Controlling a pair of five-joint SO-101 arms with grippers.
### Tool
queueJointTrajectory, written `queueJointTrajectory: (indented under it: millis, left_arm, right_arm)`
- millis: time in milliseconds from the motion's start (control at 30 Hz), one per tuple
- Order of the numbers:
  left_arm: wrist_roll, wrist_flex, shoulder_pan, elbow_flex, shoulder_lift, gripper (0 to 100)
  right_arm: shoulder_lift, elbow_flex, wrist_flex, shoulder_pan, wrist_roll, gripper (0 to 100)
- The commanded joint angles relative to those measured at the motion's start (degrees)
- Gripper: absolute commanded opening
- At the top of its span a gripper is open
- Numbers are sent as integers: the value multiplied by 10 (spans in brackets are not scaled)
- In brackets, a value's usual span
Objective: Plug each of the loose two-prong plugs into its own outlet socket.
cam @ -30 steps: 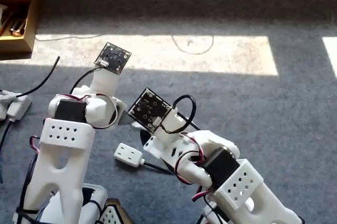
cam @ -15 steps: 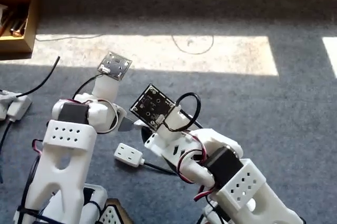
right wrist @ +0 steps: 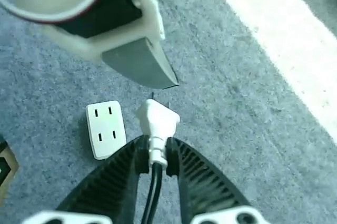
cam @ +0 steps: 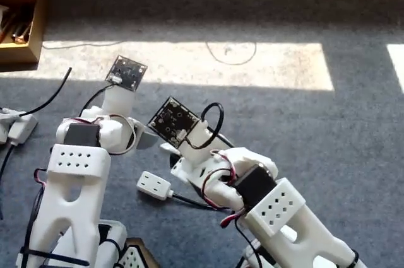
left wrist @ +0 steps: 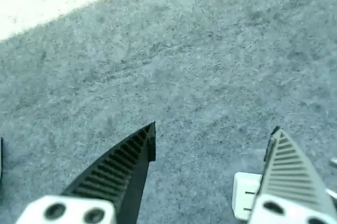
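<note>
While right end effector clamps plug, outlet lies near.

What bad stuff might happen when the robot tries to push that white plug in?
The right tool pinches the plug at its neck, so it might twist or slip when pushed.
The outlet socket lies unheld on the carpet, off to the plug's side; it might slide away.
The open left tool hangs close by, so the arms might bump.
</note>
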Motion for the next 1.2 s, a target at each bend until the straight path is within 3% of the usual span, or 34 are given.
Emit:
queueJointTrajectory:
  millis: [0, 633, 700, 800, 900, 1167]
  left_arm:
    - [9, -11, 10, -34, -6, 337]
    - [5, 23, 61, 11, -6, 337]
    - [4, 16, 22, 6, -6, 337]
    - [5, -61, -79, 7, -1, 337]
    - [8, -113, -166, 25, -1, 337]
    - [7, -224, -218, 155, -1, 337]
  right_arm:
    - [0, -7, -19, -15, -7, 7]
    - [1, -5, -35, 29, -7, 7]
    - [1, -2, -34, 29, -7, 7]
    - [2, -1, -9, 29, -1, 7]
    - [3, 0, 22, 25, 44, 7]
    - [116, -92, 132, 0, 159, 7]
